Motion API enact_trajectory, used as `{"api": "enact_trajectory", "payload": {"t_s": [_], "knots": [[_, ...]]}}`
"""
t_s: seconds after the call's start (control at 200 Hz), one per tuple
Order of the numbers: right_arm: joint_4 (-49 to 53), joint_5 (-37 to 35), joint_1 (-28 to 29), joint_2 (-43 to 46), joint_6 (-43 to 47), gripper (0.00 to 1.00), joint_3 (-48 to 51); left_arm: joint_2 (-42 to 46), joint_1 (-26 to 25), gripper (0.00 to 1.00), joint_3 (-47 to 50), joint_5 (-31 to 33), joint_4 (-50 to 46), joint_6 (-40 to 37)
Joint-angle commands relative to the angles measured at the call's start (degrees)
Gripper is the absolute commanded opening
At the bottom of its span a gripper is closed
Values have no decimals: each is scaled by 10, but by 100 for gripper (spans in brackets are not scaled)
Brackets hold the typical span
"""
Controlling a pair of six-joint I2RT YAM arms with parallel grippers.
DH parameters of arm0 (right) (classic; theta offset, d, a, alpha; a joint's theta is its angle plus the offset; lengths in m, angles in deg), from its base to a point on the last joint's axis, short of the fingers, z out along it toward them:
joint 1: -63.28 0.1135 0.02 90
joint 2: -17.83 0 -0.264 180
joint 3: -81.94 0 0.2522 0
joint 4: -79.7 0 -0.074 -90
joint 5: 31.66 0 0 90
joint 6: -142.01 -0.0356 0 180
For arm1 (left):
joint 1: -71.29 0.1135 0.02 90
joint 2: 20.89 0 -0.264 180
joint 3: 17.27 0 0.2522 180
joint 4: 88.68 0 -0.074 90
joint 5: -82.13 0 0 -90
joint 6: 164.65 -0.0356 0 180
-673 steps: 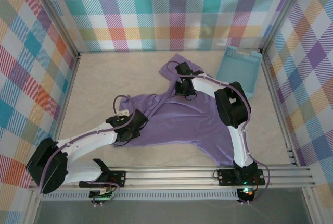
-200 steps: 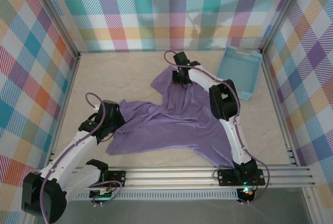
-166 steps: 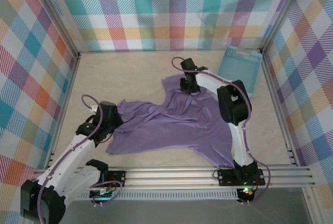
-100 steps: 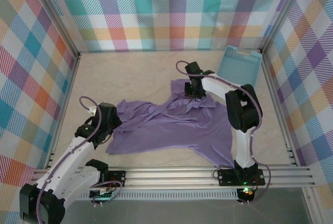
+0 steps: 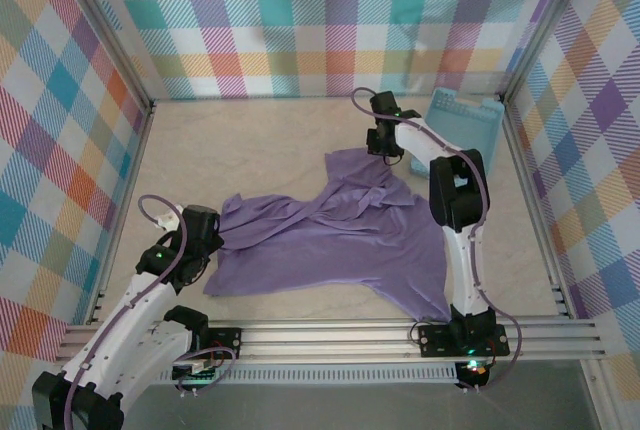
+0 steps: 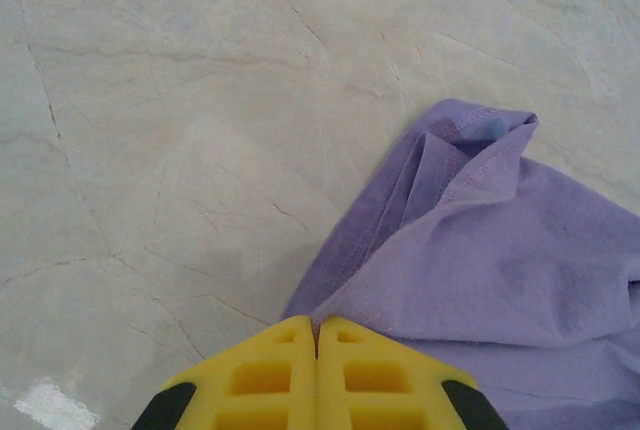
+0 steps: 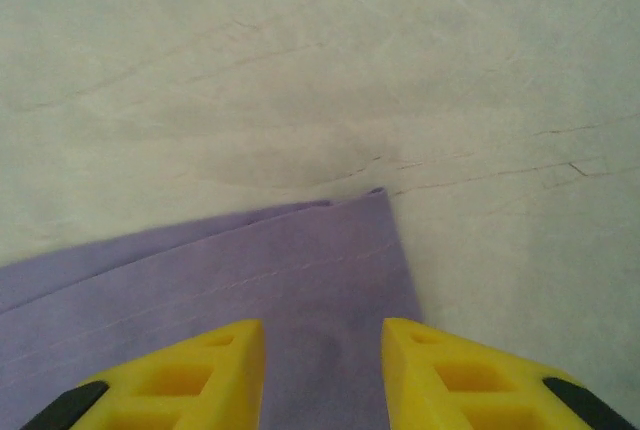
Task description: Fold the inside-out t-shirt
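Note:
The lavender t-shirt (image 5: 340, 240) lies crumpled and partly spread across the middle of the table. At its left edge my left gripper (image 5: 208, 248) is raised above the table. In the left wrist view its yellow jaws (image 6: 318, 322) are pressed together with the t-shirt's (image 6: 500, 260) hemmed edge running into their tips. My right gripper (image 5: 385, 150) is at the shirt's far edge. In the right wrist view it (image 7: 322, 335) stands open above a flat hemmed corner of the t-shirt (image 7: 250, 260), with fabric showing in the gap between the fingers.
A light blue slotted basket (image 5: 462, 140) leans at the far right corner, close to the right arm. Checked walls enclose the beige table (image 5: 250, 140) on three sides. Metal rails run along the near edge by the arm bases.
My right gripper has swung to the right along the far side, and the shirt's far flap has shifted right with it. The left arm has drawn slightly back and left.

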Motion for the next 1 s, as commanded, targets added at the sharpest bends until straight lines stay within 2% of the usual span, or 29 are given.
{"api": "enact_trajectory", "payload": {"t_s": [0.0,0.445,0.595,0.72,0.835,0.995], "knots": [[29,-15,-4,-24,25,37,-43,0,6,0,-4,17,-20,0],[87,-8,-10,-119,66,38,-161,-2,7,0,-12,21,-18,-2],[93,-2,-10,-127,67,26,-171,-11,8,0,-25,22,-13,-4],[79,-4,-11,-103,78,10,-175,-43,26,0,-61,-33,29,-25],[58,-10,-17,-71,98,0,-195,-111,69,0,-131,-93,73,-58],[30,3,-36,-38,114,0,-250,-220,151,0,-222,-196,163,-82]]}}
